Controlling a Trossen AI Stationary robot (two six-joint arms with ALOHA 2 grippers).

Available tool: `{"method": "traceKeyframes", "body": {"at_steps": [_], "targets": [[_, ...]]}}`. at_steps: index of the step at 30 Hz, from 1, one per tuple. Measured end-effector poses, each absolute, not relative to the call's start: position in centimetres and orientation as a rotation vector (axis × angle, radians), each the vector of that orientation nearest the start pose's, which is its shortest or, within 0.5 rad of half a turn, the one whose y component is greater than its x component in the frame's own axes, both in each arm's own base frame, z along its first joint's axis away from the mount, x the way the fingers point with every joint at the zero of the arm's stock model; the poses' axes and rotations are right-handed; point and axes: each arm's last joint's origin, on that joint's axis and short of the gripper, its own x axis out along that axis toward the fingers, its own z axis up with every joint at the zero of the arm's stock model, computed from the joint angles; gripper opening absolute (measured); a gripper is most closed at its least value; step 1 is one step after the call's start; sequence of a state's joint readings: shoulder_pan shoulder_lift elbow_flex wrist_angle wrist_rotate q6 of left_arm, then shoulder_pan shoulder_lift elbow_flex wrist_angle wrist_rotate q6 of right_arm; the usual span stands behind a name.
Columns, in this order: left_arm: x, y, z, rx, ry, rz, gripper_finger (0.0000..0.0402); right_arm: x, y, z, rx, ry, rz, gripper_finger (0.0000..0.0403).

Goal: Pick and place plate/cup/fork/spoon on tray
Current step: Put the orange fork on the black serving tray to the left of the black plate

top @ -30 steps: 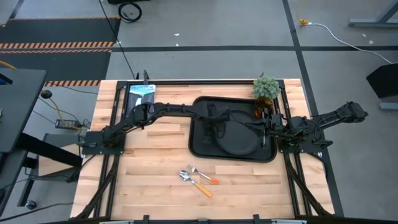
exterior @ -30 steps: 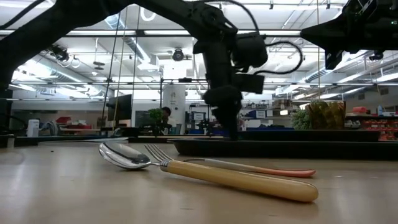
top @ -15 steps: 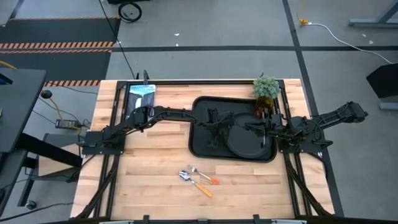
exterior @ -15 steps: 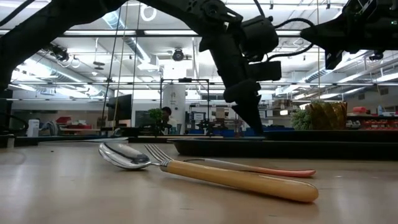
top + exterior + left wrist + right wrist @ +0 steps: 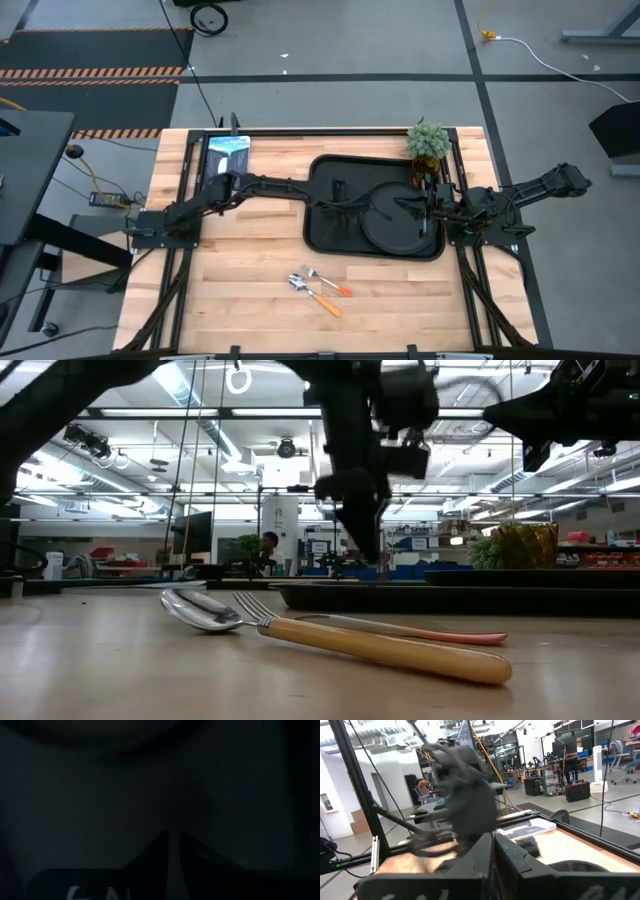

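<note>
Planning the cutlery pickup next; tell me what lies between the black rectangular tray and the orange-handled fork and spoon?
Only bare wooden table: the high view shows an empty strip between the black rectangular tray and the orange-handled fork and spoon.

The left gripper (image 5: 352,203) swings back leftward across the large black rectangular tray (image 5: 325,235), nudging the flat round matte black plate (image 5: 398,226) rightward.

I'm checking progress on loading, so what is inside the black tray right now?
The tray holds the round black plate toward its right side, with the left gripper low over its middle. The arms hide part of the floor. Cup, fork and spoon are not inside.
</note>
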State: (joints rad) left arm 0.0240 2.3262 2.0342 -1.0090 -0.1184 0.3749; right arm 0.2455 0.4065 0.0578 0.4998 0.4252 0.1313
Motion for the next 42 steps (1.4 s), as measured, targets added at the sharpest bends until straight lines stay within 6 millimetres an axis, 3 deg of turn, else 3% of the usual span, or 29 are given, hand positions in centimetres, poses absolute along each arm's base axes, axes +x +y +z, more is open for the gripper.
{"method": "traceKeyframes", "body": {"at_steps": [3, 7, 13, 22, 34, 42], "targets": [[47.6, 0.5, 20.0, 0.436, 1.299, -0.108, 0.0049, 12.1, 1.8, 19.5, 0.181, -0.155, -0.170, 0.0027], [46.9, 0.7, 20.4, 0.471, 1.355, -0.056, 0.0049, 12.1, 1.8, 19.5, 0.180, -0.155, -0.170, 0.0027], [45.9, 0.1, 20.4, 0.393, 1.447, 0.025, 0.0049, 12.1, 1.8, 19.5, 0.180, -0.154, -0.170, 0.0027], [45.0, -4.4, 20.4, 0.378, 1.481, 0.059, 0.0049, 12.1, 1.8, 19.5, 0.180, -0.154, -0.170, 0.0027], [44.2, -12.1, 20.3, 0.276, 1.419, -0.183, 0.0050, 12.1, 1.8, 19.5, 0.181, -0.154, -0.170, 0.0027], [44.2, -16.8, 19.8, 0.283, 1.291, -0.191, 0.0076, 12.1, 1.8, 19.5, 0.180, -0.154, -0.170, 0.0027]]}}
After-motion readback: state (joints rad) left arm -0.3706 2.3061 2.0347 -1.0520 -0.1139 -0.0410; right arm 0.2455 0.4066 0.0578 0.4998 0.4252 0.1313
